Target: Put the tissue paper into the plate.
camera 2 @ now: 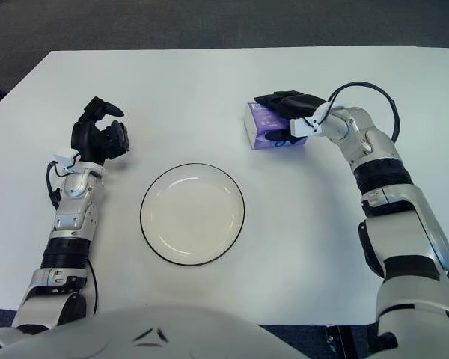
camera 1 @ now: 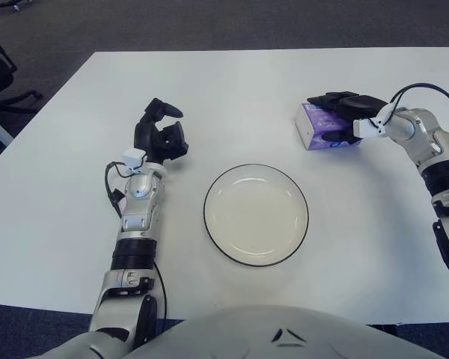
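The purple tissue pack (camera 1: 309, 127) lies on the white table at the right, beyond the plate. My right hand (camera 1: 335, 114) covers it from the right: black fingers (camera 1: 323, 101) lie across its top and the thumb presses its near side. The pack still sits on the table. The white plate (camera 1: 256, 215) with a dark rim stands empty in the middle, nearer to me. My left hand (camera 1: 161, 134) shows to the left of the plate, fingers curled and holding nothing.
The table's (camera 1: 232, 97) far edge runs along the top, with dark carpet beyond it. An office chair base (camera 1: 0, 82) stands off the table's left corner. A black cable (camera 1: 426, 93) loops above my right wrist.
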